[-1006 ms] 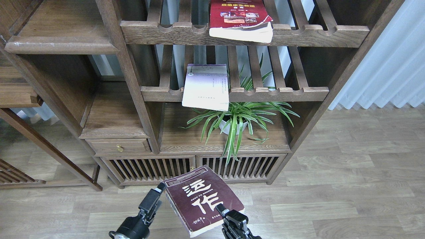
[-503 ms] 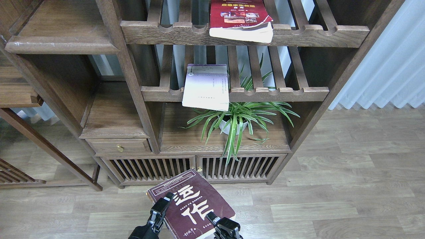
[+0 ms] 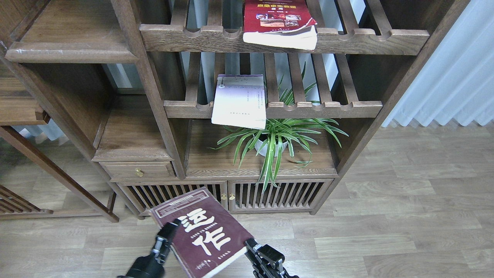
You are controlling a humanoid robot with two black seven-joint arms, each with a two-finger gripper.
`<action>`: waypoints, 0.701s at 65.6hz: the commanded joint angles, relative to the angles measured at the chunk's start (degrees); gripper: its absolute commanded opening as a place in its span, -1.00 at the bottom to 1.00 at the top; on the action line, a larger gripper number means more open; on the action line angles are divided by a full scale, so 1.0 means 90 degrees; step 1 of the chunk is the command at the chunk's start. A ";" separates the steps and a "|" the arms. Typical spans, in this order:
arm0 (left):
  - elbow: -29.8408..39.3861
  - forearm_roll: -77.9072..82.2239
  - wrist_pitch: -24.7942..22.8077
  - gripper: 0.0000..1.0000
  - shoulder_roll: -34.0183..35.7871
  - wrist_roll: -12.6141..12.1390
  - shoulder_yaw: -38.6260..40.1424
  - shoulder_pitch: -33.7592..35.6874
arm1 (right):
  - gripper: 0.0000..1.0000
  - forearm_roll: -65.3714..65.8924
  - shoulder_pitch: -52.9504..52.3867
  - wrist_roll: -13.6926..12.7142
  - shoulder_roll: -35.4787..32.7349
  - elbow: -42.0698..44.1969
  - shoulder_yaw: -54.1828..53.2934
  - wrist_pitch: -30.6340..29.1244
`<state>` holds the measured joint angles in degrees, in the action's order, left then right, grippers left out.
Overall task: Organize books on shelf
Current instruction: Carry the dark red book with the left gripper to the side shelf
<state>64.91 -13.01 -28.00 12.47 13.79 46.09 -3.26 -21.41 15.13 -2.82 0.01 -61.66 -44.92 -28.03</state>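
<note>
The dark maroon book (image 3: 204,231) with big white characters is held low in front of the cabinet, tilted. My left gripper (image 3: 170,230) is shut on its left edge, one finger over the cover. My right gripper (image 3: 251,245) sits at the book's lower right corner; its fingers are too dark to tell apart. The red book (image 3: 279,21) lies on the top slatted rack. The pale white-lavender book (image 3: 240,101) lies on the middle slatted rack and overhangs its front rail. The solid scuffed shelf (image 3: 71,52) is at the upper left and bears nothing in view.
A potted spider plant (image 3: 276,137) stands on the board under the middle rack. Below are a small drawer (image 3: 138,170) and slatted cabinet doors (image 3: 270,195). Wooden floor spreads to the right, with a white curtain (image 3: 447,77) behind.
The maroon book has moved left and turned, its top corner now before the left cabinet door. My left gripper moved left with it. My right gripper now sits at the book's corner rather than on the cover.
</note>
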 commanded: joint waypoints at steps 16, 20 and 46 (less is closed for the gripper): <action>0.1244 0.0723 0.0000 -0.91 0.1193 -0.0350 0.2037 -0.0604 | 0.99 -0.0033 -0.0343 0.0011 -0.0001 0.0533 0.0001 0.0003; 0.1586 0.0977 0.0000 -0.91 0.1300 -0.0682 0.2827 -0.0848 | 0.99 -0.0033 -0.0343 0.0011 -0.0001 0.0581 0.0001 0.0003; 0.2387 0.1026 0.0000 -0.91 0.1612 -0.2460 0.5523 -0.1170 | 0.99 -0.0033 -0.0314 0.0021 -0.0001 0.0855 0.0001 0.0003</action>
<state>85.04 -3.77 -28.00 24.88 -7.59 90.31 -13.74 -21.71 12.21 -2.65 0.00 -54.24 -44.91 -27.99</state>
